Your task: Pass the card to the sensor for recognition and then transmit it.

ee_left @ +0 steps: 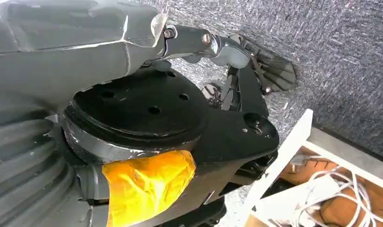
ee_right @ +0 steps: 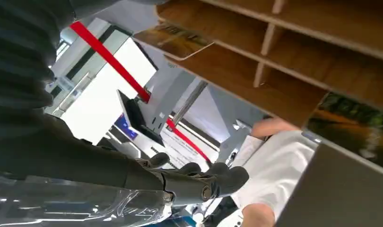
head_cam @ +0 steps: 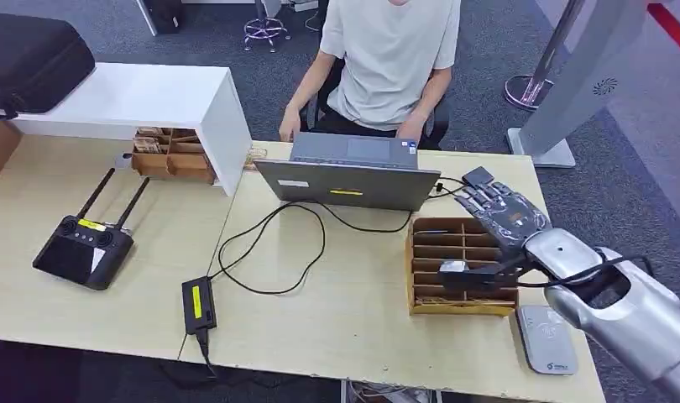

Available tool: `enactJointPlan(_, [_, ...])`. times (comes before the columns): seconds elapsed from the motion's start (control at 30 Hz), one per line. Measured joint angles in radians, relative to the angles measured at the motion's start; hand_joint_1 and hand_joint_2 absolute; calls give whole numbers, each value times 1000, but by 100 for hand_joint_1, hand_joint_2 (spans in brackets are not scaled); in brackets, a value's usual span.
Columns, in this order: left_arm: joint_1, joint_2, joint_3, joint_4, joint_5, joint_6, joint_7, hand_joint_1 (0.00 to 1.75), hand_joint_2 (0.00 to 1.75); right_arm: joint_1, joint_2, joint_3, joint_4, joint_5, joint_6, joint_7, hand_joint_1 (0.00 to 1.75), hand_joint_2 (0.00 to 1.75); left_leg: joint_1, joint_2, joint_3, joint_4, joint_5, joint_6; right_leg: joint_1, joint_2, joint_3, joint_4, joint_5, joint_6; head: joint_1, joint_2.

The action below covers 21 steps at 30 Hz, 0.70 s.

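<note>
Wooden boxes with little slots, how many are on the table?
2. One light-brown wooden slotted organiser box lies flat by the robot's right hand. Another slotted wooden box sits tucked under the white shelf; more could be hidden there.

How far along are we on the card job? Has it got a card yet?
Early stage, by the look of it. Done: the right hand has reached the far end of the wooden card rack, fingers spread, nothing visibly gripped. In hand: positioning for a pick. Left: take a card, present it to the grey sensor pad at the near table edge, which is bare, then hand it on. The left hand hangs by the floor.
</note>
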Motion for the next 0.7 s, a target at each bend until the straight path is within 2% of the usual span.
enactJointPlan(0.7, [1,-3,48,0,29,0,-17,0,175,79,36,-39,41,53,-64,0,0,175,0,0,0,0,0,0,0,0,0,0,0,0,0,0])
